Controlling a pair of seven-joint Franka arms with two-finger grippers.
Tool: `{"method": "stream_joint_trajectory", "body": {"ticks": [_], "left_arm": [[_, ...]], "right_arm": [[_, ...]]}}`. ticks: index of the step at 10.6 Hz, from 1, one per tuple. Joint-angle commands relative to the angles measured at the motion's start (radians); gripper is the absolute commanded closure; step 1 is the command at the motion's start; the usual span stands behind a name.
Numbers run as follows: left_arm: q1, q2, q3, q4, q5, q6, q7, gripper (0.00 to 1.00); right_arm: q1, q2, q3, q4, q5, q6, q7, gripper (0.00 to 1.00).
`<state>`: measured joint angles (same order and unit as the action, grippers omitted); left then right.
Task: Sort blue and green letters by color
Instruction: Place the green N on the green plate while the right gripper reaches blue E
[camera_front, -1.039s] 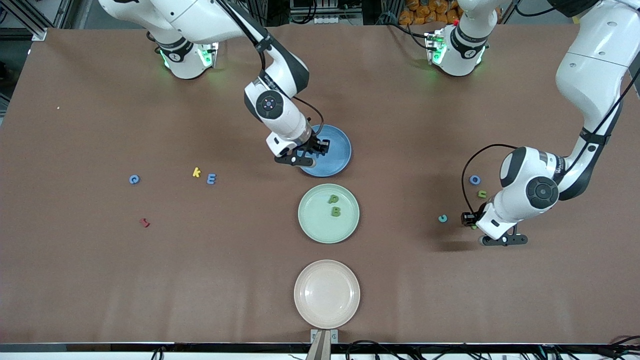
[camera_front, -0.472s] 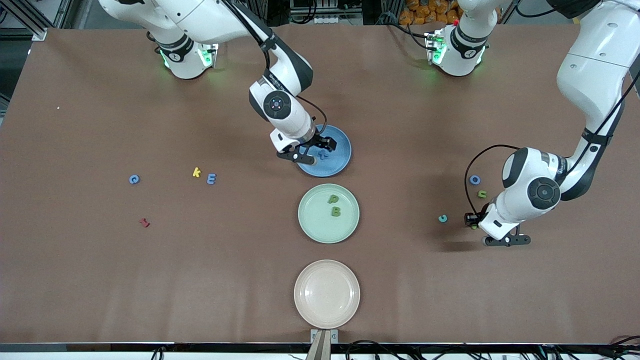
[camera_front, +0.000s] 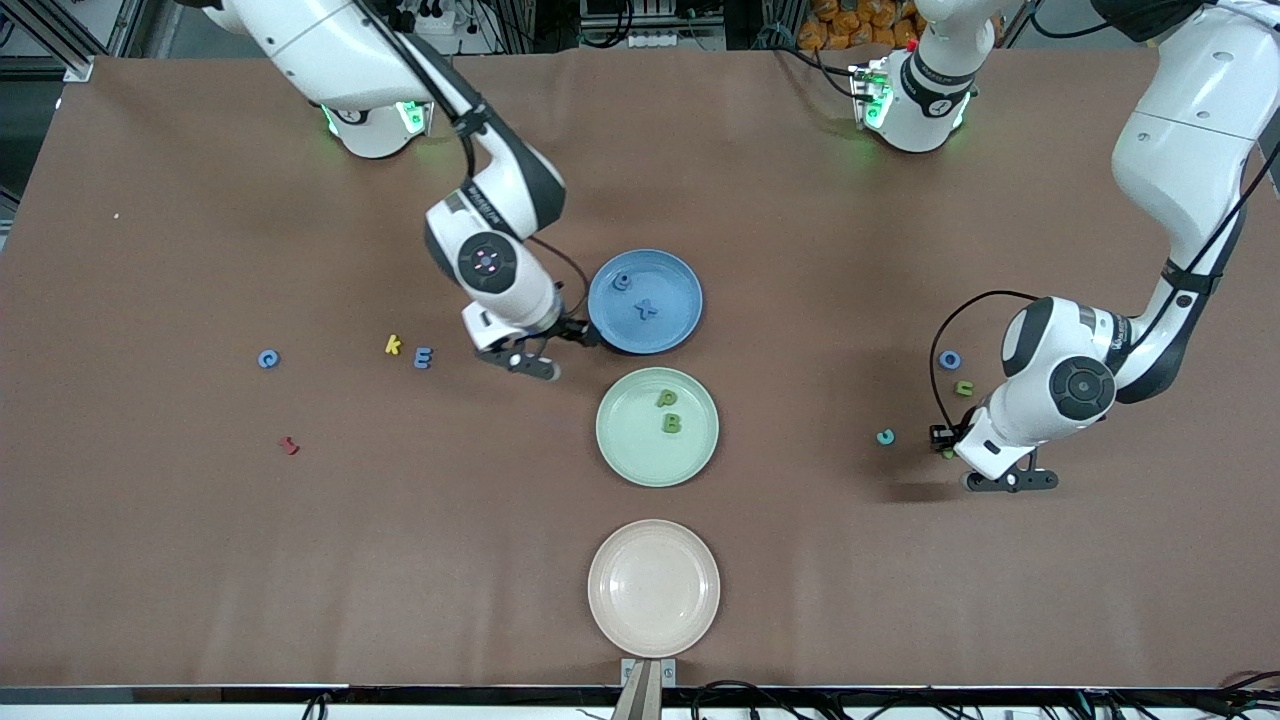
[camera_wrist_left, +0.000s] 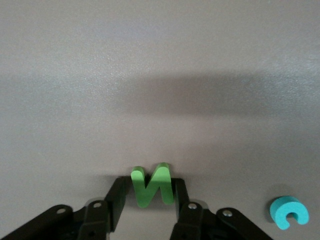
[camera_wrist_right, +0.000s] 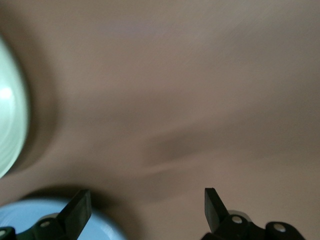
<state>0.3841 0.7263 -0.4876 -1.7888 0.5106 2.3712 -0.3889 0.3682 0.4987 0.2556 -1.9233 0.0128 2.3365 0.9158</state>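
Note:
My left gripper (camera_front: 941, 441) is closing on a green letter N (camera_wrist_left: 152, 186), low over the table near the left arm's end. A teal c (camera_front: 885, 436) lies beside it, also in the left wrist view (camera_wrist_left: 290, 212). A blue O (camera_front: 949, 359) and a green u (camera_front: 964, 387) lie farther from the camera. My right gripper (camera_front: 573, 338) is open and empty, beside the blue plate (camera_front: 680, 285), which holds two blue letters (camera_front: 647, 309). The green plate (camera_front: 630, 450) holds a green p (camera_front: 666, 398) and B (camera_front: 672, 423). A blue E (camera_front: 423, 357) and a blue c (camera_front: 268, 358) lie toward the right arm's end.
An empty white plate (camera_front: 654, 588) sits nearest the camera. A yellow k (camera_front: 393, 345) lies beside the blue E and a dark red letter (camera_front: 289, 445) lies nearer the camera. The right wrist view shows the green plate's rim (camera_wrist_right: 10, 125) and the blue plate's rim (camera_wrist_right: 45, 217).
My right gripper let go of a blue x on the blue plate, then moved off the plate toward the right arm's end. My left gripper has barely moved.

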Motion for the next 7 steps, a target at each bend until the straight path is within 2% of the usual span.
{"method": "stream_joint_trajectory", "body": {"ticks": [1, 4, 6, 7], "left_arm": [[-0.007, 0.019, 0.004, 0.023, 0.049, 0.008, -0.025, 0.72], [-0.007, 0.013, 0.003, 0.025, 0.051, 0.008, -0.027, 1.00], [-0.013, -0.027, -0.012, 0.022, 0.039, -0.015, -0.024, 1.00], [-0.017, -0.048, -0.064, 0.022, 0.028, -0.056, -0.036, 1.00]], "right_arm": [[-0.133, -0.048, 0.014, -0.042, -0.077, -0.026, -0.111, 0.00], [-0.273, -0.143, 0.014, -0.152, -0.085, 0.006, -0.308, 0.00], [-0.365, -0.209, 0.013, -0.316, -0.091, 0.204, -0.434, 0.00], [-0.395, -0.209, 0.014, -0.338, -0.091, 0.236, -0.466, 0.00]]}}
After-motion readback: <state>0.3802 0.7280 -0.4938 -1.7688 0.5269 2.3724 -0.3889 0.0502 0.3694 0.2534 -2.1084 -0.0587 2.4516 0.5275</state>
